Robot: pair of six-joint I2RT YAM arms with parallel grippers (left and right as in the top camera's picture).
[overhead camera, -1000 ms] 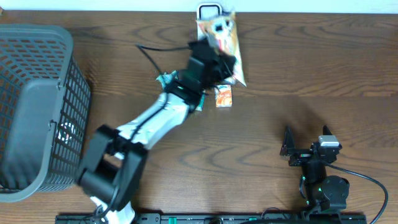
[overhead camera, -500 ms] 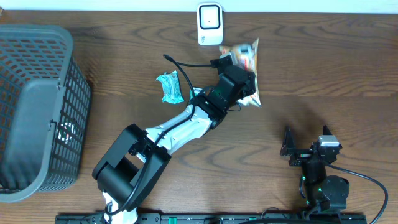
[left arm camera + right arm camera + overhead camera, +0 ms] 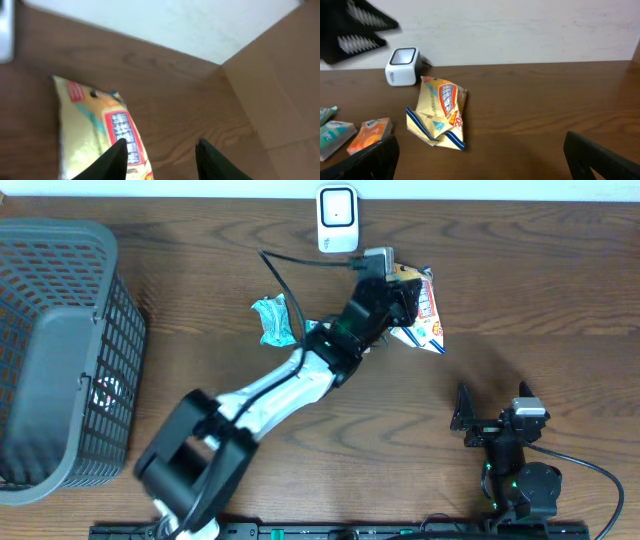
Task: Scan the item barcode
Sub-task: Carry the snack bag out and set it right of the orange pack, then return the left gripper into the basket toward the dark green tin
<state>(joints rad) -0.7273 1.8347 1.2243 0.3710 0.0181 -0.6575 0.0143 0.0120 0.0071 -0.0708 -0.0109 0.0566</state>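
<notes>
The item, a yellow snack bag [image 3: 428, 323] with red and blue print, lies crumpled on the table to the right of the white scanner [image 3: 337, 218]. My left gripper [image 3: 398, 280] hovers high above the bag's left side. In the left wrist view the bag [image 3: 92, 127] lies below the left finger, and the left gripper [image 3: 160, 155] is open with the bag's right edge and bare wood showing between its jaws. The right wrist view shows the bag [image 3: 440, 112] resting free on the table near the scanner [image 3: 402, 65]. My right gripper [image 3: 493, 398] stands open at the front right, away from everything.
A grey mesh basket [image 3: 60, 350] fills the left side. A teal packet [image 3: 272, 320] lies left of my left arm, and an orange packet [image 3: 370, 135] lies beside the teal packet [image 3: 332, 132]. A black cable [image 3: 290, 265] trails near the scanner.
My left arm swung the snack bag rightward from in front of the scanner. Its jaws opened, and the bag now lies on the table.
</notes>
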